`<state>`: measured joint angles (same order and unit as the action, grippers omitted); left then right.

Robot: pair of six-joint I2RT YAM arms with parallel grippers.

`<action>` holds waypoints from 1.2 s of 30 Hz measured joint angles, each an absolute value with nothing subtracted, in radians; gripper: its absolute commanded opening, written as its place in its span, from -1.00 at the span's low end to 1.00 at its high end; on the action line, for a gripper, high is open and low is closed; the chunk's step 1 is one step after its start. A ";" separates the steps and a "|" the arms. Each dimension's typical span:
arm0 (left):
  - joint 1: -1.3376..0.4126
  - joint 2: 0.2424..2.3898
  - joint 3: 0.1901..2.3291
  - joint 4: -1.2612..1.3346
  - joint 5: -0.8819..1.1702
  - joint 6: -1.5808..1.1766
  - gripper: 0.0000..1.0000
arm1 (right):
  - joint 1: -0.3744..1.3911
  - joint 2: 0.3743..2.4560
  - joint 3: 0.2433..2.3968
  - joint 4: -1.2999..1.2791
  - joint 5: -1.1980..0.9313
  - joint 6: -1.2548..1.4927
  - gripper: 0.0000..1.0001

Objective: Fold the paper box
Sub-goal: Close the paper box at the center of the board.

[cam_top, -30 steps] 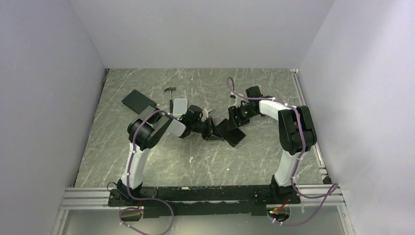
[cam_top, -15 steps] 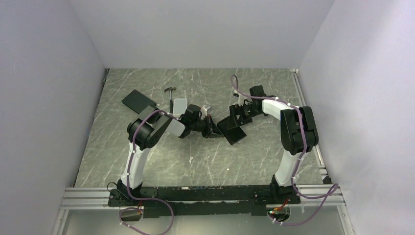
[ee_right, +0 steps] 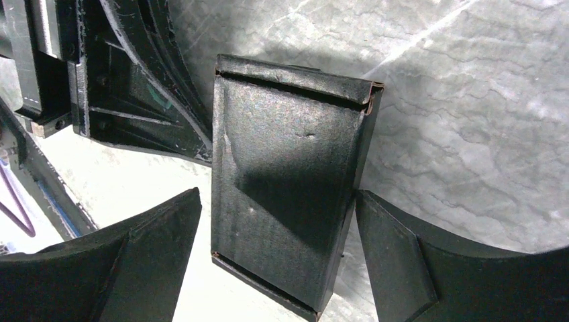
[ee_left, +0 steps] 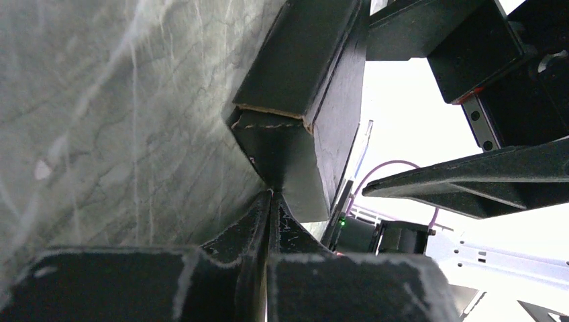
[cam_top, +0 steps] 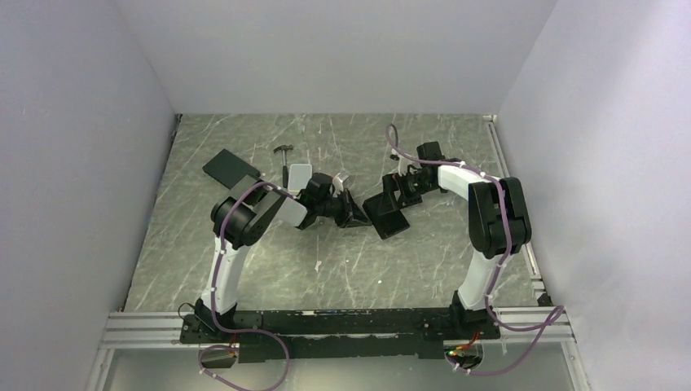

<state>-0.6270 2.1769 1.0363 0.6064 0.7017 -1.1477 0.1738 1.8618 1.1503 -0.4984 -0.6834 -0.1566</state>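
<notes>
The left arm rises from its base at the near edge of the table, bends at the elbow and reaches to the right toward the middle, low over the surface, with the left gripper pointed at the paper box. Its wrist view shows the 2 fingers pressed together, shut on nothing, with their tips against the side of the box. The box's folded wall rises beyond the fingers, with a raw cardboard edge showing at the corner. The right arm stands up from its base, bends at the elbow and reaches back to the left, so the right gripper hangs over the far side of the same box. In its wrist view the jaws are spread wide and released, 1 finger on each side of the box's long flat panel. The left-hand finger stands apart from the panel's edge, while the right-hand one sits just beside the other edge; whether it touches cannot be told. The box lies on the table near its middle, between the 2 grippers.
</notes>
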 measured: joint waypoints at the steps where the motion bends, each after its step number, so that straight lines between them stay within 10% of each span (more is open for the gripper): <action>1: -0.627 2.177 1.036 0.608 0.701 -1.148 -0.87 | 0.173 1.860 1.150 -0.499 -0.681 -0.157 0.86; 28: -0.619 2.147 1.016 0.609 0.683 -1.147 -0.85 | 0.147 1.834 1.135 -0.495 -0.625 -0.164 0.99; 36: -0.616 2.149 1.024 0.603 0.684 -1.146 -0.92 | 0.147 1.840 1.135 -0.498 -0.622 -0.167 0.44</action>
<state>-0.6163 2.1487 1.0241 0.6029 0.6838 -1.1458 0.1467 1.8404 1.1355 -0.4984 -0.6224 -0.1665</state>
